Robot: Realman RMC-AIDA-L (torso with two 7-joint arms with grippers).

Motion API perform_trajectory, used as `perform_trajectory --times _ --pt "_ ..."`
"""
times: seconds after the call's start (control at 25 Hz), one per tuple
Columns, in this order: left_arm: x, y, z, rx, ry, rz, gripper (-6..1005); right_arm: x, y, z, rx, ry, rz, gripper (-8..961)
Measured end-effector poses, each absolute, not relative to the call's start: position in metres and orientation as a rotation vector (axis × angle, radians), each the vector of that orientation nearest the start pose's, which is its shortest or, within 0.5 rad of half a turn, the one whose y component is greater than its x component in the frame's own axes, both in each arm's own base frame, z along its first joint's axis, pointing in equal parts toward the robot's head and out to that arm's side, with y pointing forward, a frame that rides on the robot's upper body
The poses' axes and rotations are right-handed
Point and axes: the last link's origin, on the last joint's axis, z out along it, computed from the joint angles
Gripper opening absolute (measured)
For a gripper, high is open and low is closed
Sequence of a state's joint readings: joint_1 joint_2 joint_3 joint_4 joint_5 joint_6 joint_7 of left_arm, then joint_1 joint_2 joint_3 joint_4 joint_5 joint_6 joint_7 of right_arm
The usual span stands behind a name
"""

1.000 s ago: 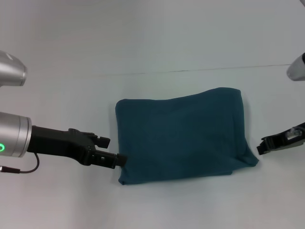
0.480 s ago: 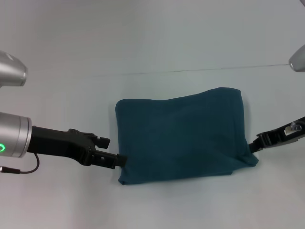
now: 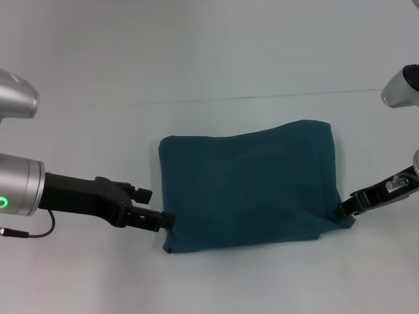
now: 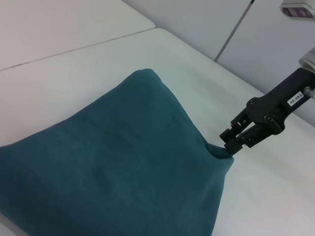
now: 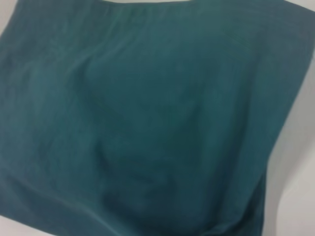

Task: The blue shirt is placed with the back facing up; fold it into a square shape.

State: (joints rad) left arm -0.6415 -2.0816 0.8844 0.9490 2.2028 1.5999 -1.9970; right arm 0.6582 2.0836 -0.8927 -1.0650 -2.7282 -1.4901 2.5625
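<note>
Plain white table (image 3: 216,59), a thin seam line crossing it behind the cloth. Head view: the blue shirt (image 3: 252,186) lies mid-table, folded into a rough rectangle, plain side up, far right corner higher than the left. The left gripper (image 3: 167,220) comes in low from the left, tip touching the shirt's near left edge; whether its fingers pinch cloth there, cannot tell. The right gripper (image 3: 345,209) is at the shirt's near right corner, tips against the fabric. Nothing else on the table, nothing between the arms and the shirt.

Left wrist view: shirt (image 4: 113,172) fills the lower part, table seam behind, a wall panel further off. The right gripper (image 4: 230,144) shows across the cloth, black fingers slightly parted at the pointed corner of the shirt, which bunches up at the tips.

Right wrist view: only shirt (image 5: 147,118), soft wrinkles, a strip of white table (image 5: 300,162) at one side. Own fingers not visible.
</note>
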Motion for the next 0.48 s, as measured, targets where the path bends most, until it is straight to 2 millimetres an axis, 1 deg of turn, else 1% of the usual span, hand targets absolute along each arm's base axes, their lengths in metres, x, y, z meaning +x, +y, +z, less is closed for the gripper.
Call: perform_trajectory --times 0.08,0.28,0.48 --pt "-0.2064 0.3598 0.0096 -2.854 -0.955 -0.297 905 0.2585 0.3754 0.0373 -2.258 1.462 -0.266 294" --pt "-0.2072 0.3595 0.01 -2.851 -0.957 -0.298 905 0.2575 0.3758 0.0345 -2.273 1.457 -0.271 394" --pt "-0.2071 0.3603 0.0096 -2.849 -0.952 -0.296 905 0.2579 0.3762 0.0294 -2.282 1.451 -0.282 395"
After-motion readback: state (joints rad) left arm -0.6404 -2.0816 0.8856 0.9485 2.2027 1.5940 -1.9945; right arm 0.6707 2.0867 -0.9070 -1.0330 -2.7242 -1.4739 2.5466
